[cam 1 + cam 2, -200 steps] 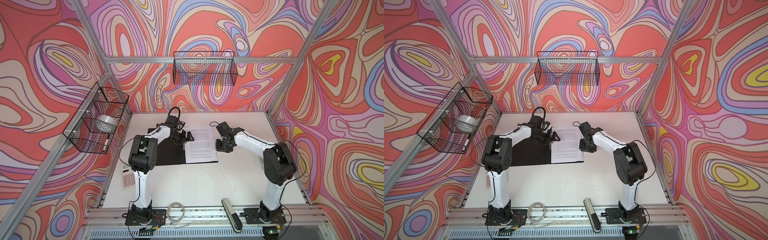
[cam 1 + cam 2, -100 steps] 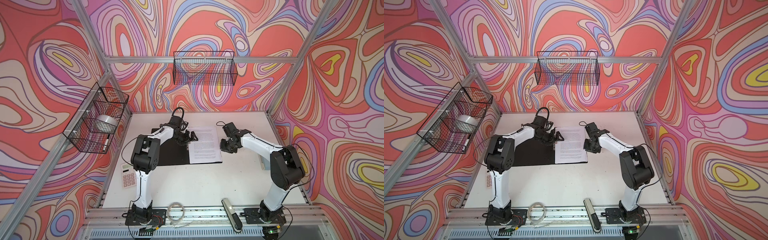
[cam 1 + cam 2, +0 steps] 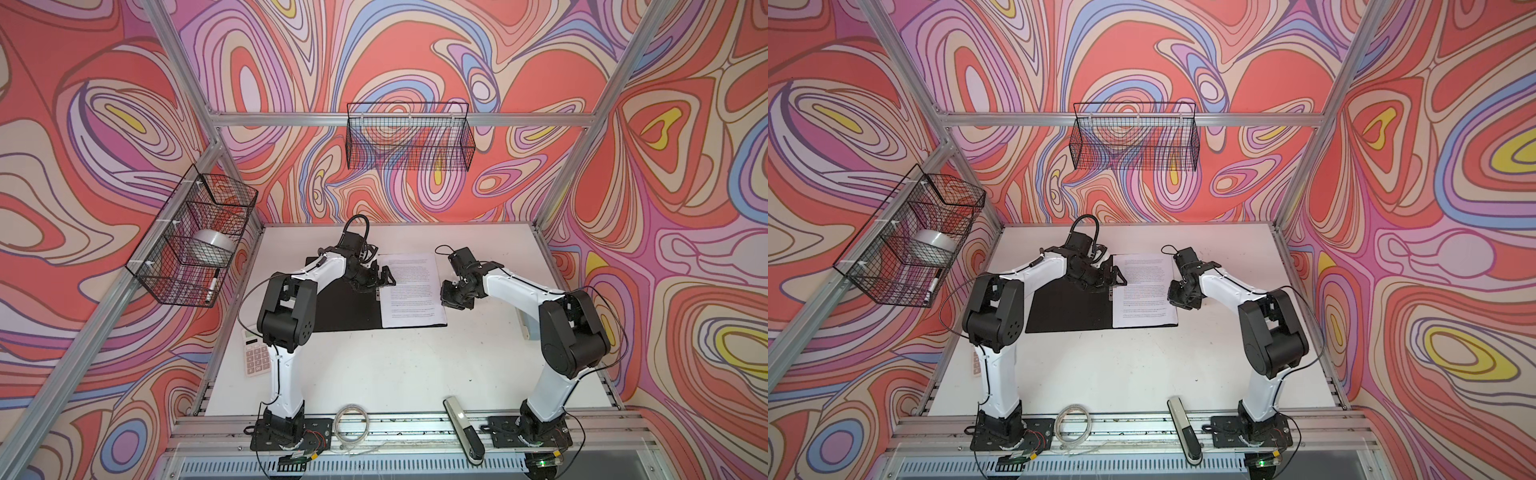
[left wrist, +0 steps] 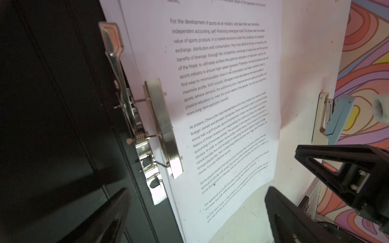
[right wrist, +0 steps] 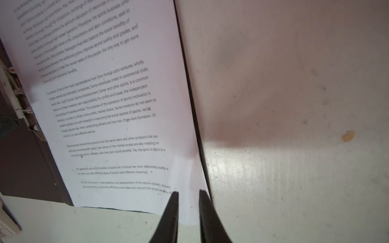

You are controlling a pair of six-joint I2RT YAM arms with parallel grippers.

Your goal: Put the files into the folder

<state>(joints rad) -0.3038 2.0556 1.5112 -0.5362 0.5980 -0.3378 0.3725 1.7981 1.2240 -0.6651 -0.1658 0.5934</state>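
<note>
Files [image 3: 413, 291] lie on the right half of the open folder [image 3: 345, 307], mid-table; left gripper [image 3: 384, 279] spread wide by the spine clip [image 4: 162, 126]; right gripper [image 5: 188, 192] narrowed at their right edge, grasp unclear; clamping and closing seemingly remain.

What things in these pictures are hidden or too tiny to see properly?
- Folder outside cover: face down, hidden in every view.
- Files: top sheet hides how many lie beneath; print too small in both top views.
- Right gripper: right wrist view cannot show whether it pinches the files' corner.
- Pale blue tool: mostly behind the right arm in a top view.
</note>
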